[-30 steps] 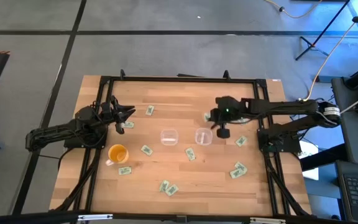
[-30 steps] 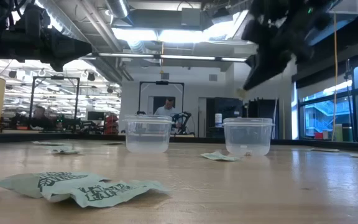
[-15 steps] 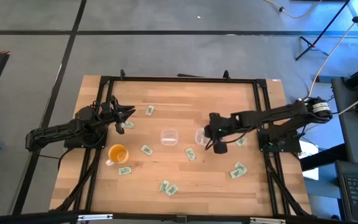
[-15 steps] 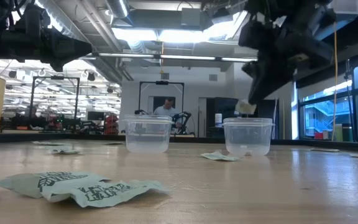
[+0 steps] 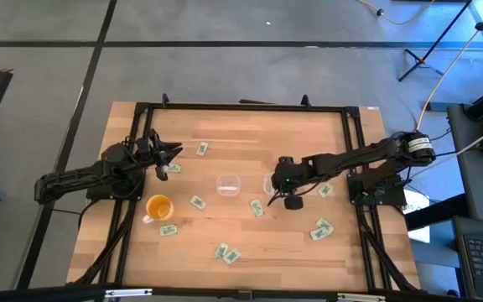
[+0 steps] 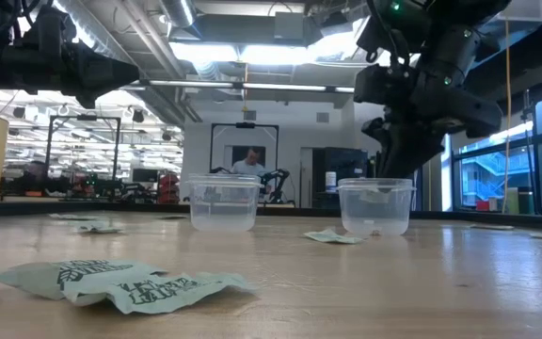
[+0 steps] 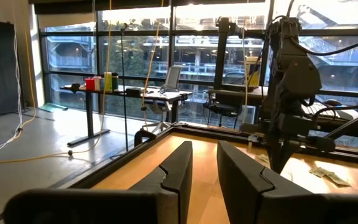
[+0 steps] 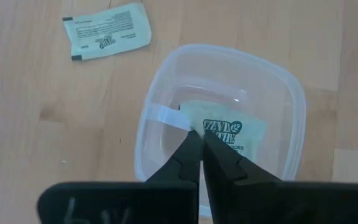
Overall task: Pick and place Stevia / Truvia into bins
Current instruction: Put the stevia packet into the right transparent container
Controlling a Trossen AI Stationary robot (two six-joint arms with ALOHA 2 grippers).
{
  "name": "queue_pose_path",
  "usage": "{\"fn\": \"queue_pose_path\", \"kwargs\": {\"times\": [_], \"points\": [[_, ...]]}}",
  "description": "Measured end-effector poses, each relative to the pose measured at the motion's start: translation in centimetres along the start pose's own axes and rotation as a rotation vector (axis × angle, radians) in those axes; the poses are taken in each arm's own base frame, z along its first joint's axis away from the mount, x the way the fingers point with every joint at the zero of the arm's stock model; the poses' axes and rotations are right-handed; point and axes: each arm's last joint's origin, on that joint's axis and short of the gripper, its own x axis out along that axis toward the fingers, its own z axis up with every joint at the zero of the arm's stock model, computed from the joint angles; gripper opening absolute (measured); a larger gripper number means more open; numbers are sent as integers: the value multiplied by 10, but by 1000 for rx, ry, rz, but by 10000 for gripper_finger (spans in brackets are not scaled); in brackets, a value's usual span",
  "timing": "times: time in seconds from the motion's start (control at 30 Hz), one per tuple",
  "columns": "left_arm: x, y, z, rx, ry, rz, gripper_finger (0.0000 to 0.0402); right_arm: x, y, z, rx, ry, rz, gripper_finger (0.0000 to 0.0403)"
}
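Observation:
My right gripper [image 8: 197,135] hangs over the right clear bin [image 5: 269,183], shut on a green and white Stevia packet [image 8: 232,134] that reaches down inside the bin. In the low view its fingers [image 6: 401,160] stand at that bin's rim [image 6: 375,183]. The left clear bin [image 5: 228,184] stands beside it with nothing showing inside. Several loose packets lie flat on the table, among them one [image 5: 257,207] near the bins and one [image 8: 106,31] just beyond the right bin. My left gripper [image 5: 170,153] waits, open, above the table's left side. My right gripper pinches the packet by its one short end [image 8: 205,127] between the two fingertips, coming from above and pointing down into the bin. The packet slants away below the fingers inside the bin's walls; whether its far end rests on the bin's floor cannot be told.
An orange cup [image 5: 158,206] stands on the left half, near my left arm. Packets are scattered toward the near edge [image 5: 227,252] and the right side [image 5: 321,227]. A black frame [image 5: 241,106] borders the table. A person shows far off in the room [image 6: 252,165].
My right gripper has moved toward the table's near edge and a little left, and has come down over the right bin, carrying the packet. The packet hung above the bin's rim half a second ago and now sits inside the bin.

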Motion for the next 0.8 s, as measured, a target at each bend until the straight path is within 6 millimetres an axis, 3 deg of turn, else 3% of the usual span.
{"fn": "queue_pose_path", "kwargs": {"times": [0.13, 0.43, 0.67, 0.8], "points": [[0, 0, 0, 0, 0, 0, 70, 0, 0, 0, -5, 0, 0, 31], [0, 0, 0, 0, 0, 0, 70, -11, -4, 2, -48, -33, -99, 117], [0, 0, 0, 0, -1, 0, 70, -33, 0, 26, -45, -179, -41, 126], [0, 0, 0, 0, 0, 0, 70, -33, 11, 40, -124, -295, -3, 126]]}}
